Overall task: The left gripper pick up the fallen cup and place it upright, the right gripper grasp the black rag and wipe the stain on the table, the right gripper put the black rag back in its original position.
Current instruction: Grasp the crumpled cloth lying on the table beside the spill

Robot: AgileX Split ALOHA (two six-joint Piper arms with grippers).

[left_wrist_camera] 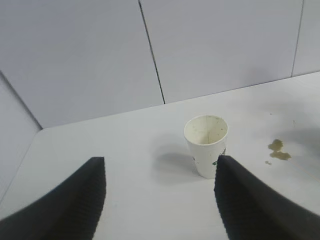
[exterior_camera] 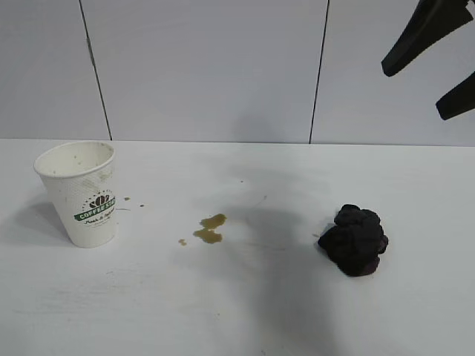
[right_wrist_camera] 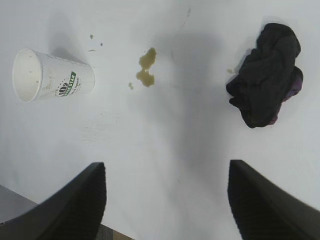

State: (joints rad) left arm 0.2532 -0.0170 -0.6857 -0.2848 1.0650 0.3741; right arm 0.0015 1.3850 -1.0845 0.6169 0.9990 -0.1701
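Observation:
The white cup point(exterior_camera: 80, 194) stands upright on the table point(exterior_camera: 245, 311) at the left, mouth up, logo facing the front. It also shows in the left wrist view point(left_wrist_camera: 206, 145) and the right wrist view point(right_wrist_camera: 50, 79). The stain point(exterior_camera: 211, 228) lies right of the cup, mid-table. The black rag point(exterior_camera: 355, 239) sits in a wad at the right, apart from the stain. My left gripper point(left_wrist_camera: 160, 160) is open and empty, drawn back from the cup. My right gripper point(exterior_camera: 413, 93) is open and empty, high above the table's right side, over the rag point(right_wrist_camera: 265, 75).
Grey wall panels point(exterior_camera: 208, 67) rise behind the table's far edge. A few tiny droplets point(exterior_camera: 126, 199) lie beside the cup. The table's near edge point(right_wrist_camera: 115, 232) shows below my right gripper in the right wrist view.

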